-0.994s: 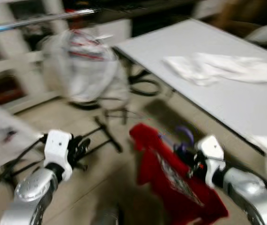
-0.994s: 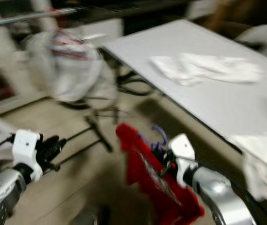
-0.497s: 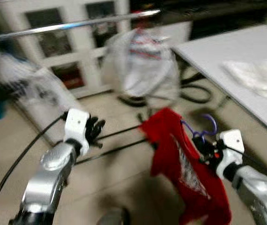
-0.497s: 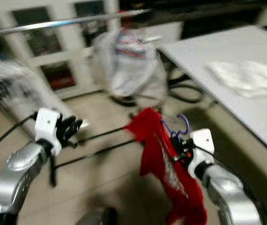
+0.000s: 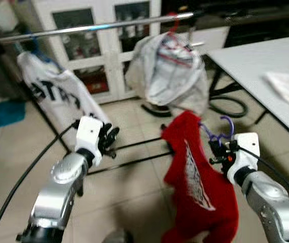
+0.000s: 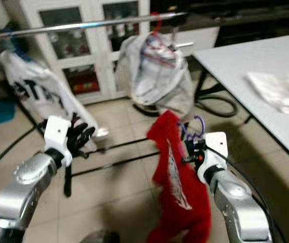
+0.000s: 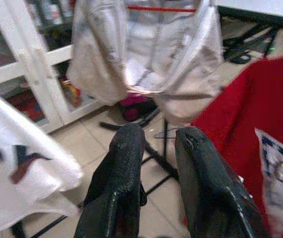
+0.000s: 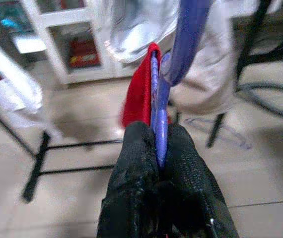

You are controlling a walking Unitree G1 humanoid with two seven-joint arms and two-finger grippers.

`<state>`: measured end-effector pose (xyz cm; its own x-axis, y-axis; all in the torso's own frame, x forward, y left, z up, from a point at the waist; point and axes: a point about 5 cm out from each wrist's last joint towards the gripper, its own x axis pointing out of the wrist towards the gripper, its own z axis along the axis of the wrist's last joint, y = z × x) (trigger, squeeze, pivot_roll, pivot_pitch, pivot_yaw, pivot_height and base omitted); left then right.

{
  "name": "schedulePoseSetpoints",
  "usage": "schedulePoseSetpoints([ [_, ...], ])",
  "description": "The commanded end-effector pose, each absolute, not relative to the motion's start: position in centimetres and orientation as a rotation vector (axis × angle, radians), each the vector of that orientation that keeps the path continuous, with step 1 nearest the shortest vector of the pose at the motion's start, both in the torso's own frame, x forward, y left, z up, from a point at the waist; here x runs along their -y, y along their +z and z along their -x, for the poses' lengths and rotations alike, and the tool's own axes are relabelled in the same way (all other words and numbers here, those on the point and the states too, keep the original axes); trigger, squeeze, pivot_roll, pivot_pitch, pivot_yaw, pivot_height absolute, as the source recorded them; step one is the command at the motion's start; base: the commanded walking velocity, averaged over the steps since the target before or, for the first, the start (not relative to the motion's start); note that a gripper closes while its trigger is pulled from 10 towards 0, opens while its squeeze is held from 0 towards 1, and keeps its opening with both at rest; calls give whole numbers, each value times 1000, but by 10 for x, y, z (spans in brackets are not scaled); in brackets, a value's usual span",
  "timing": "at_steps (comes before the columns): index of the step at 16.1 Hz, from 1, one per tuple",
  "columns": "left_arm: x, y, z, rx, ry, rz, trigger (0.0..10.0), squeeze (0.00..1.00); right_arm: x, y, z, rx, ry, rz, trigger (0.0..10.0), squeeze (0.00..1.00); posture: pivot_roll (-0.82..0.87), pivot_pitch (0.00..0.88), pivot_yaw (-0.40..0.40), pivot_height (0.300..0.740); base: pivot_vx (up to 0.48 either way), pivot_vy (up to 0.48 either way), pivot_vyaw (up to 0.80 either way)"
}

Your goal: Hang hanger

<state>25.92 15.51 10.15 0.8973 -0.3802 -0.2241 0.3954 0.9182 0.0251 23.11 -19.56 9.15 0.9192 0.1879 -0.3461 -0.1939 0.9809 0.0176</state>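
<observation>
Two garments already occupy the rail (image 5: 94, 26); we advise the right gripper (image 8: 157, 148), clamped on the purple hanger (image 5: 220, 132), lift between them; left gripper (image 7: 156, 144) slightly parted, empty.

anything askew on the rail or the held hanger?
Yes. The red shirt droops lopsided off the purple hanger pinched in the right gripper, and the pale garment on the rail hangs bunched.

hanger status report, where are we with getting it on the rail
Right gripper shut on purple hanger carrying red shirt. Left gripper slightly open, holding nothing. Rail ahead, above; hanger not hung.
</observation>
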Motion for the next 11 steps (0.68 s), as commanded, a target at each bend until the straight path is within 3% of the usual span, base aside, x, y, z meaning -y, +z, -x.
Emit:
schedulePoseSetpoints([
  [1,-161,108,-259,-187,-383,-79,10000,0,191,105,-238,-267,191,19,10000,0,-50,0,25,740,322,0,0],
  [6,-158,114,-256,-153,-377,-60,10000,0,178,104,-240,-306,329,-41,10000,0,-32,0,3,740,336,0,0],
  [10,-157,122,-256,-137,-406,-81,10000,0,175,103,-249,-279,314,88,10000,0,-19,0,2,740,394,0,800],
  [11,-157,123,-256,-137,-409,-90,10000,0,175,104,-251,-272,311,61,10000,0,-17,0,4,740,394,0,0],
])
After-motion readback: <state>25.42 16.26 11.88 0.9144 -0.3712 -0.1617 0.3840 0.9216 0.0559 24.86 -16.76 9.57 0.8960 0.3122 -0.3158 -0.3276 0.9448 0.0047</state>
